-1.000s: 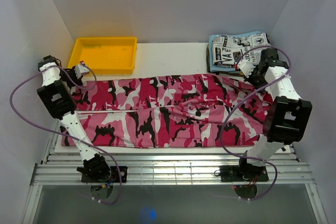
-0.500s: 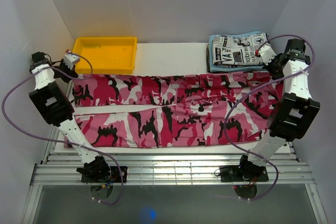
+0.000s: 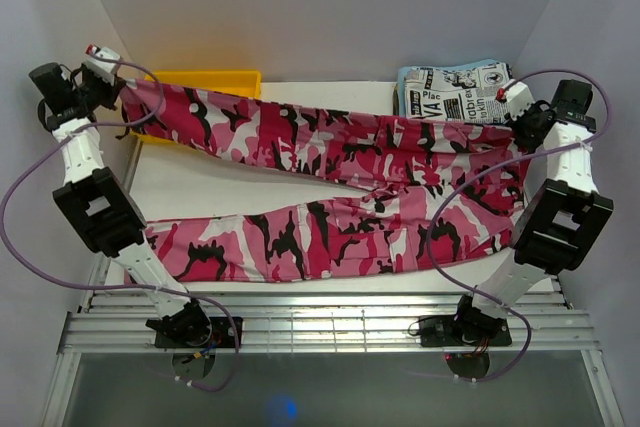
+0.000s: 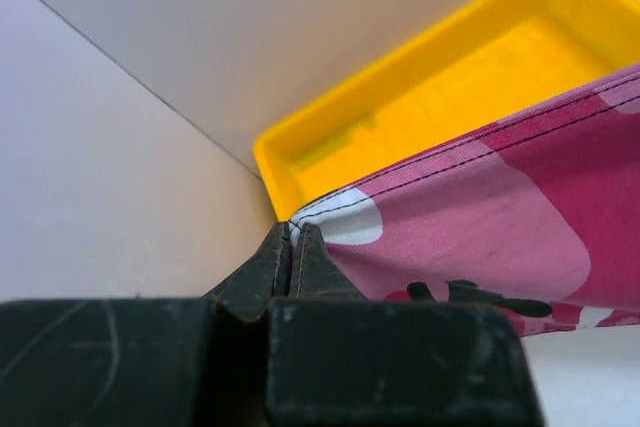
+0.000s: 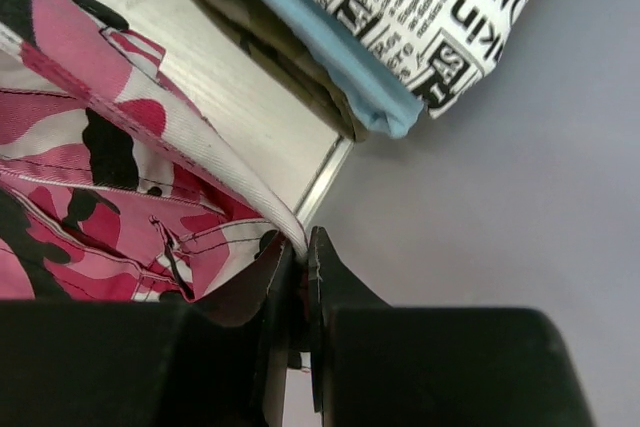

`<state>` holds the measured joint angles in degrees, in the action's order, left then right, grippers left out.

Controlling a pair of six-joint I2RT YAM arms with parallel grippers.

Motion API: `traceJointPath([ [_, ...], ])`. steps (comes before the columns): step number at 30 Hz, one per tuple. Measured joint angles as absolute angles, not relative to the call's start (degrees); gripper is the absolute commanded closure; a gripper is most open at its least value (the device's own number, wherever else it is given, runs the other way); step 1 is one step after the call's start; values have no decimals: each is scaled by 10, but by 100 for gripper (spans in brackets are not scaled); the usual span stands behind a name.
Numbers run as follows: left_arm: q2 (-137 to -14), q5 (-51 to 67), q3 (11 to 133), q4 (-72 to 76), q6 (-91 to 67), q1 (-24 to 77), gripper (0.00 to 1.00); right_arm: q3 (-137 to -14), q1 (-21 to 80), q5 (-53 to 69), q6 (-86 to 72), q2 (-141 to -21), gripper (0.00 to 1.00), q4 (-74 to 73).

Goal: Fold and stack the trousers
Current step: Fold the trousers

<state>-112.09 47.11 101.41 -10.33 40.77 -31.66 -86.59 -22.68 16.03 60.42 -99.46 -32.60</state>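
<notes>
Left gripper [image 3: 108, 69] and right gripper [image 3: 522, 117], jaws pinching the trousers [image 3: 330, 157], have lifted the far leg off the table [image 3: 225, 195], taut from 10 to 2 o'clock. The near leg lies flat at 6. The lengthwise fold is starting.

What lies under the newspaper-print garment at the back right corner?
A folded light blue cloth, its edge showing beneath the newspaper-print garment; darker layers peek out lower down. The rest is covered.
</notes>
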Motion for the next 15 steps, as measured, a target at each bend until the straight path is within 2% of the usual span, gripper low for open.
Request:
traceJointPath([
  [4, -1161, 469, 1113, -80, 351, -309, 100, -893, -235, 208, 560, -1003, 92, -311],
  [7, -1148, 494, 1123, -76, 331, -313, 100, -903, -261, 260, 544, -999, 92, -293],
  [9, -1112, 522, 1080, -70, 329, -321, 100, -891, -291, 298, 547, -986, 92, -282],
  [11, -1038, 554, 981, -71, 338, -342, 100, -851, -328, 341, 571, -955, 92, -272],
  [15, -868, 638, 798, -139, 415, -434, 100, -733, -411, 418, 680, -865, 92, -283],
])
